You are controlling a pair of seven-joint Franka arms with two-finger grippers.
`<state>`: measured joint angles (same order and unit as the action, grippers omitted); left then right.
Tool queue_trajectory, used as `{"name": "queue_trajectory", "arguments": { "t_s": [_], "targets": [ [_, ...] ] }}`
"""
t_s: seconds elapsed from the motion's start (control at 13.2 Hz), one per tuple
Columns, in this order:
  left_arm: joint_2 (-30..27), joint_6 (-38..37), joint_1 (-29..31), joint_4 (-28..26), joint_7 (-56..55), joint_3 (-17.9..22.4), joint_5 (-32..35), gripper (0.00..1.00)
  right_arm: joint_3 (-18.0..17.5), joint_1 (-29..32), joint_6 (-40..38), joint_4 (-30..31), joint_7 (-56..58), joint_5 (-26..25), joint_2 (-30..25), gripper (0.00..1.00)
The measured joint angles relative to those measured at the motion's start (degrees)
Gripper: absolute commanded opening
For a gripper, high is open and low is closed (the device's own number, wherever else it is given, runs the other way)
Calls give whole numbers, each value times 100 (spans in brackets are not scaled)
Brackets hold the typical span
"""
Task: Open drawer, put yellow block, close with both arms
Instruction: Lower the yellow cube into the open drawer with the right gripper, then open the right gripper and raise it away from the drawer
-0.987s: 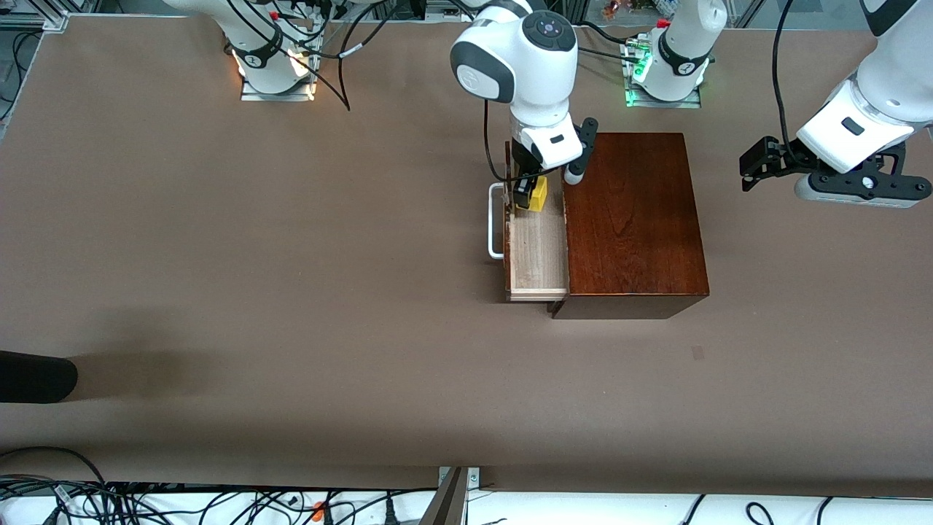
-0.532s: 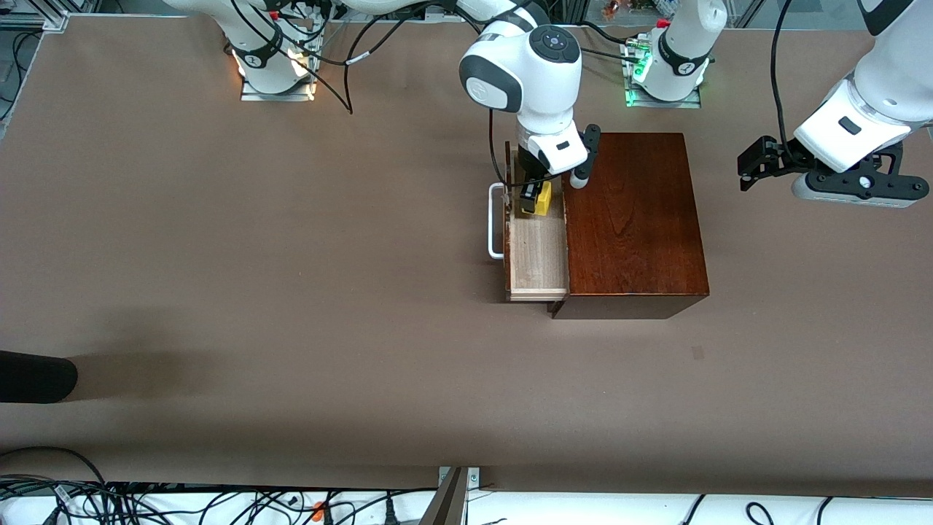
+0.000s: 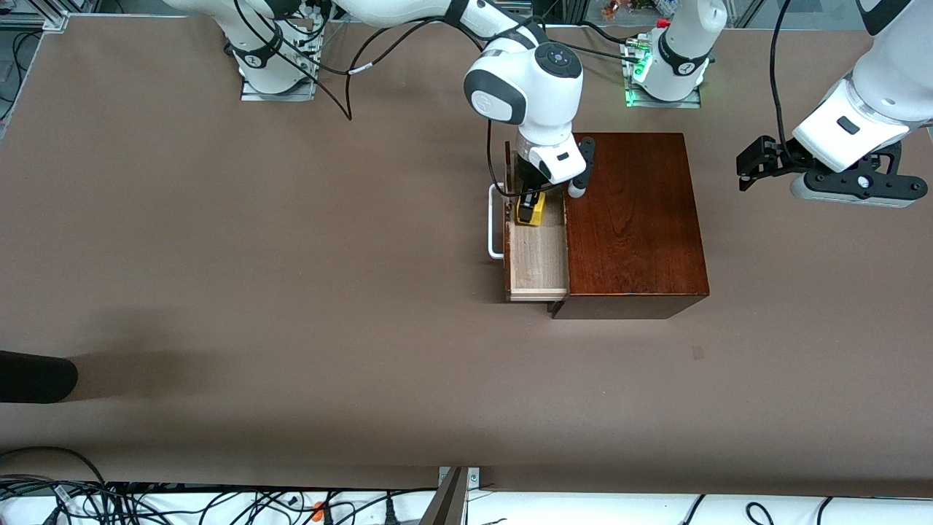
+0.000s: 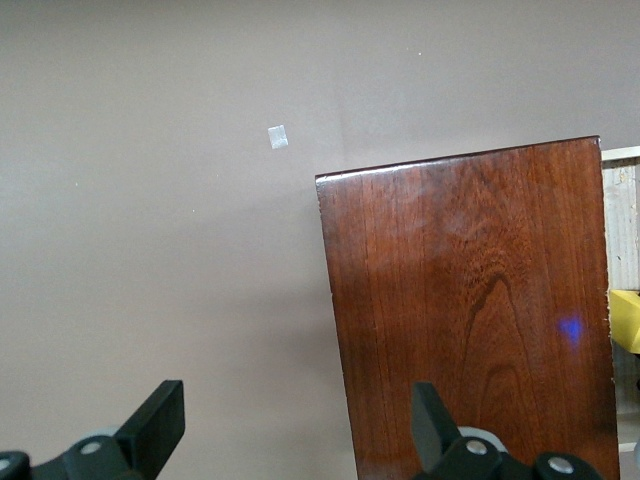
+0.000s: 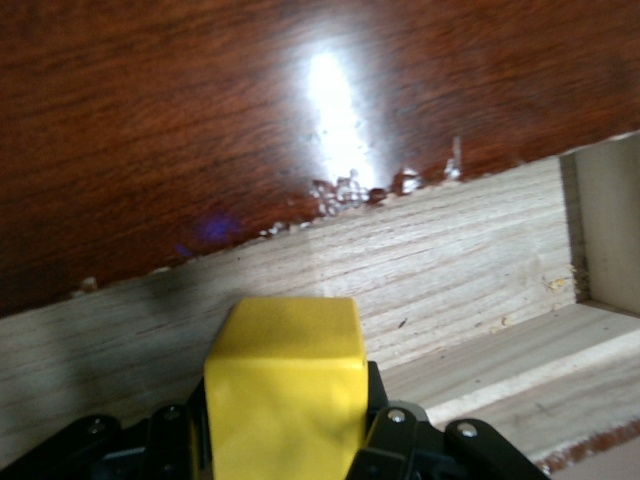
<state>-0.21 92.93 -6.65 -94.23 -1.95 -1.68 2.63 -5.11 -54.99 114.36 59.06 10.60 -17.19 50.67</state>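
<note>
The dark wooden box (image 3: 634, 219) stands mid-table with its drawer (image 3: 538, 255) pulled open toward the right arm's end, white bar handle (image 3: 496, 222) outward. My right gripper (image 3: 530, 208) is shut on the yellow block (image 3: 531, 211) and holds it low inside the drawer's end nearest the bases. In the right wrist view the block (image 5: 285, 385) sits between the fingers over the pale drawer floor (image 5: 480, 290). My left gripper (image 3: 758, 164) is open in the air beside the box, toward the left arm's end. The left wrist view shows the box top (image 4: 470, 320) and a sliver of the block (image 4: 627, 320).
A black object (image 3: 36, 375) lies at the right arm's end of the table, nearer the front camera. A small pale mark (image 3: 697, 353) is on the table in front of the box. Cables hang along the front edge.
My right gripper has lowered the yellow block into the open drawer. The left gripper has stayed in place; the drawer and box have not moved.
</note>
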Motion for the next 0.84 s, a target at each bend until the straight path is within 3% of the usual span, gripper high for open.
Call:
{"name": "queue_trajectory", "arguments": {
  "t_s": [0.15, 0.23, 0.38, 0.84],
  "targets": [
    [0, 0, 0, 0, 0, 0, 0, 100, 0, -10, 0, 0, 29, -53, 15, 32],
    [0, 0, 0, 0, 0, 0, 0, 100, 2, -10, 0, 0, 64, -59, 15, 48],
    [-6, 0, 0, 0, 0, 0, 0, 100, 25, -8, -1, 0, 174, -61, 15, 100],
    [-6, 0, 0, 0, 0, 0, 0, 100, 52, 5, -101, -138, 392, -57, -24, 100]
  ]
}}
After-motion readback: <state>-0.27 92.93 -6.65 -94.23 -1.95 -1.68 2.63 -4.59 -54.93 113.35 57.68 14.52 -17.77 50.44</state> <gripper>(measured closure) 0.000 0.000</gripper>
